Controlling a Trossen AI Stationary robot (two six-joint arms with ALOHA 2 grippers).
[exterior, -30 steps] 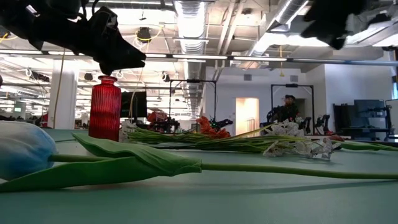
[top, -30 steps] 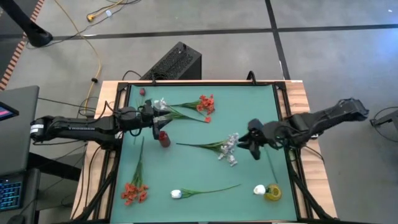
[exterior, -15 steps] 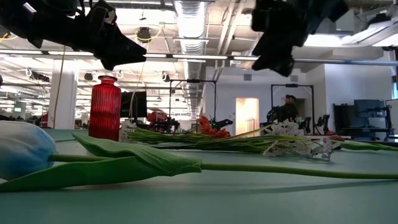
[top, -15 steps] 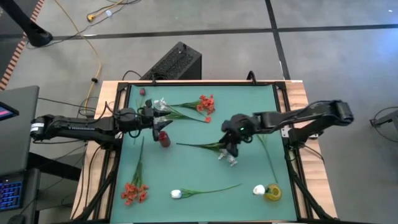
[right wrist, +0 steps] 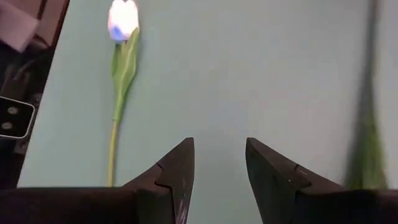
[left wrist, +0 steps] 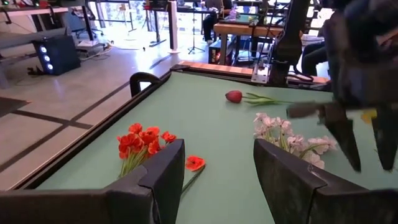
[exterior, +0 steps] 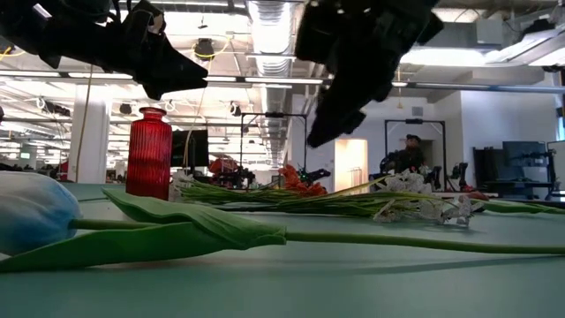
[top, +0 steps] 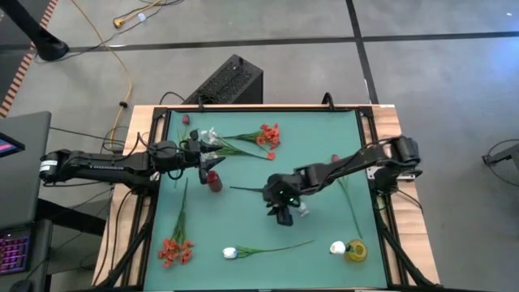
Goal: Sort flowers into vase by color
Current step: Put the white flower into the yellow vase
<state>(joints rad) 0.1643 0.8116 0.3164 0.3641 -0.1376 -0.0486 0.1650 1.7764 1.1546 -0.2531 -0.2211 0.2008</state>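
Observation:
My left gripper (top: pixel 204 162) hangs open just above the red vase (top: pixel 213 180), which stands upright on the green mat. My right gripper (top: pixel 281 212) is open and hovers over the mat's middle, beside the white blossom spray (top: pixel 302 208), touching nothing. Its wrist view looks down on a white bud (right wrist: pixel 122 18) lying flat on its green stem. That white bud (top: pixel 229 253) lies near the near edge. Orange-red clusters lie at the far side (top: pixel 268 136) and the near left corner (top: pixel 174 250). A dark red bud (top: pixel 332 160) lies at the right.
A yellow vase (top: pixel 355 252) holding a white bud stands at the near right corner. Another white spray (top: pixel 209 136) and a small red bud (top: pixel 185 118) lie at the far left. A raised dark frame (top: pixel 369 150) borders the mat. A black box (top: pixel 231 79) sits beyond the far edge.
My right arm has reached out toward the table's left, carrying its gripper from the right side across the white blossom spray to the middle of the mat and slightly toward the near edge. The flowers have stayed where they lay.

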